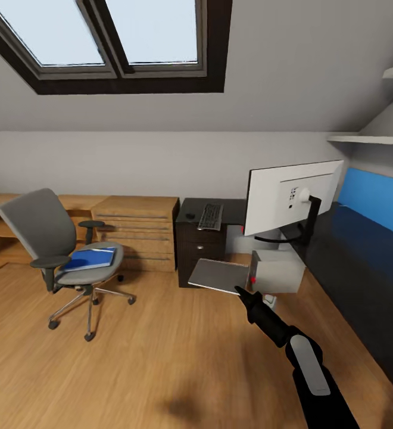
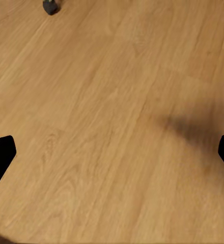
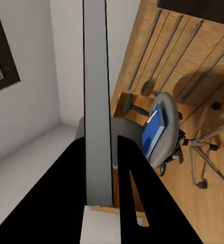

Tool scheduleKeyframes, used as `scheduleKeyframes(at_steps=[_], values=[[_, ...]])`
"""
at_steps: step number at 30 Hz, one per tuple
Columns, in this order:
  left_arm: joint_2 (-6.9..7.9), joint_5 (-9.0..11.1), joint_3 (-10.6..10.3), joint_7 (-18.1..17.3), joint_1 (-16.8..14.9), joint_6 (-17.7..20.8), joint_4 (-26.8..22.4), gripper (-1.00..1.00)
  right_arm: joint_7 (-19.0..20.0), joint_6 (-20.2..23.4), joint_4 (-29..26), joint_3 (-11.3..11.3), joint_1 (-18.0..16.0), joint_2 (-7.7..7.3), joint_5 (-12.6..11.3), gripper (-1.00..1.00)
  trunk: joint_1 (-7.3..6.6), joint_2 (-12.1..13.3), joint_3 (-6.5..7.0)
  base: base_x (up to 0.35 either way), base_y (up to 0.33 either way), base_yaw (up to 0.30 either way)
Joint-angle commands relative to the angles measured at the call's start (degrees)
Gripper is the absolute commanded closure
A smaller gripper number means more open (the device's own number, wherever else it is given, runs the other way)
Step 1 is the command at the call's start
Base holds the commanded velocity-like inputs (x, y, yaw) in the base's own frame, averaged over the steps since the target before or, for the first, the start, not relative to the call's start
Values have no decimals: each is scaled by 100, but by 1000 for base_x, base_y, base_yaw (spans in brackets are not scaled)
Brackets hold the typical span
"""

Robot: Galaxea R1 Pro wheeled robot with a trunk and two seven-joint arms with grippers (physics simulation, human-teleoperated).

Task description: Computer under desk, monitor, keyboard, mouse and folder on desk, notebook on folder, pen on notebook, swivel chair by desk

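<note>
My right gripper (image 1: 239,291) is shut on the near edge of a flat slab held plain silver-grey side up, level, just left of the computer (image 1: 277,271). The right wrist view shows the slab (image 3: 95,76) edge-on between the black fingers (image 3: 130,173). The grey computer stands below the monitor (image 1: 289,193), which is on the black desk (image 1: 363,256). The blue folder (image 1: 89,258) lies on the swivel chair (image 1: 39,229) at the left. A small dark mouse (image 1: 190,215) sits on a black cabinet. My left gripper (image 2: 112,152) hangs open over the floor. Notebook and pen are out of view.
A black drawer cabinet (image 1: 199,247) stands against the back wall, with a dark keyed board (image 1: 210,216) on top beside the mouse. Light-wood cabinets (image 1: 137,232) run left of it. Skylights are overhead and shelves (image 1: 369,139) hang at the right. Wood floor (image 1: 161,357) lies between me and the chair.
</note>
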Motion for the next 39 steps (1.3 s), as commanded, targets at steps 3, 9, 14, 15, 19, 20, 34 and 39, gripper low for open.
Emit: scheduleKeyframes(at_steps=[3, 9, 14, 15, 19, 20, 34, 39], values=[[-2, 45, -1, -1, -3, -23, 3, -100, 16, 51, -1, -23, -4, 6, -22, 100, -20, 39, 13, 267, 209, 0], [4, 45, 0, -17, -3, -21, 10, -100, 16, 51, -1, -23, -5, 5, -20, 100, -20, 39, 13, 203, 153, 0], [0, 45, -3, -27, -3, -22, 7, -100, 16, 51, -1, -23, -4, 5, -19, 100, -86, 159, 67, 102, 70, 0], [-1, 45, -3, -28, -3, -22, 6, -100, 16, 51, -1, -23, -5, 5, -19, 100, -108, 199, 85, 47, 31, 0], [-2, 45, -3, -30, -3, -17, 10, -100, 16, 51, -1, -23, -7, 3, -19, 100, -196, 360, 156, 25, 17, 0], [-2, 45, -3, -30, -3, -16, 10, -100, 16, 51, -1, -23, -8, 2, -19, 100, -218, 400, 174, 12, 8, 0], [-2, 45, -3, -31, -3, -13, 7, -100, 16, 51, -10, -23, -8, -4, -19, 100, -525, 961, 426, 12, 1, 0], [-2, 45, -3, -31, -3, -13, 4, -100, 16, 51, -10, -23, -5, -4, -19, 100, -635, 1162, 515, 252, 0, 0]])
